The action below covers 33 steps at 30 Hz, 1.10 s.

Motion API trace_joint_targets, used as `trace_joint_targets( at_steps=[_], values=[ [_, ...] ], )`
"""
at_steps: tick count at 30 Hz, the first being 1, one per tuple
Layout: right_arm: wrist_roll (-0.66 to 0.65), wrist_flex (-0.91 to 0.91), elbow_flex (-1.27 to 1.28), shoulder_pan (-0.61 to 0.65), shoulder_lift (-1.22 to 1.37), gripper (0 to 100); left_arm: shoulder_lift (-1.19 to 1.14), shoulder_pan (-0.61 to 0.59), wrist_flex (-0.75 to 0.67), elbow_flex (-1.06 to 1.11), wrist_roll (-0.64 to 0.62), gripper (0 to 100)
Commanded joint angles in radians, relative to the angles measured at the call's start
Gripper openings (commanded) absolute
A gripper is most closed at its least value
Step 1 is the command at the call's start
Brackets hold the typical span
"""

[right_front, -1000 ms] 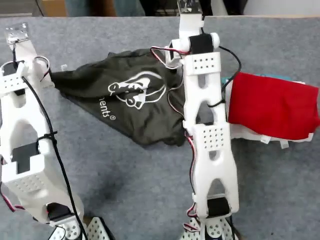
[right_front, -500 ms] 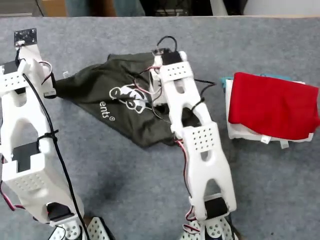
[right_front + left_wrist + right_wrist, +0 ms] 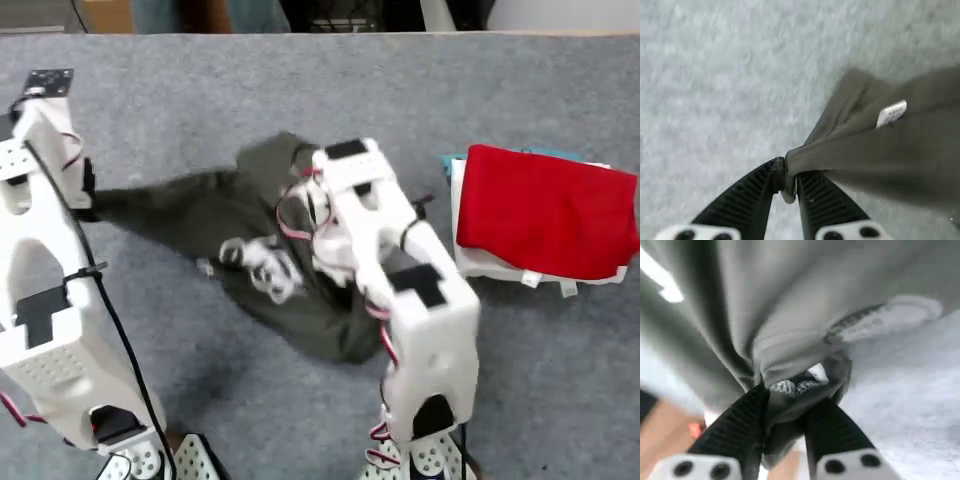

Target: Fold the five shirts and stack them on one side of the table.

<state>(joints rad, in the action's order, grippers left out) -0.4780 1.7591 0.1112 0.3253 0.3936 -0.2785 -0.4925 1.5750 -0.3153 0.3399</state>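
Note:
A dark olive shirt (image 3: 250, 215) with a white print lies bunched in the middle of the grey table. My left gripper (image 3: 786, 179) is shut on a corner of the shirt (image 3: 880, 150) at the table's left, beside the left arm (image 3: 45, 190). My right gripper (image 3: 785, 405) is shut on a fold of the same shirt (image 3: 805, 305), lifting it; the right arm (image 3: 385, 260) stands over the cloth in the high view. A stack of folded shirts with a red one (image 3: 545, 210) on top lies at the right side.
Grey felt covers the table (image 3: 560, 400). White and teal shirts (image 3: 480, 262) peek out beneath the red one. Open felt stretches along the front and the far back of the table.
The right arm has pulled back toward the front, dragging the whole shirt with it. The shirt is still stretched and bunched. The left arm has shifted slightly toward the front.

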Motion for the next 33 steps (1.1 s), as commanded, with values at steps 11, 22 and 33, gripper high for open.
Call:
trace_joint_targets(
  at_steps=[11, 22, 33],
  values=[
    [-0.186, 0.008, 0.225, -0.049, -0.542, 31.3, 0.017, -0.099, 0.167, -0.048, 0.095, 3],
    [-0.199, 0.000, -0.099, -0.166, -0.565, 31.8, 0.018, -0.173, 0.169, -0.030, 0.124, 3],
    [0.063, -0.020, -1.055, 0.031, 0.282, 31.8, 0.018, -0.151, 0.173, -0.030, 0.098, 3]
  ],
)
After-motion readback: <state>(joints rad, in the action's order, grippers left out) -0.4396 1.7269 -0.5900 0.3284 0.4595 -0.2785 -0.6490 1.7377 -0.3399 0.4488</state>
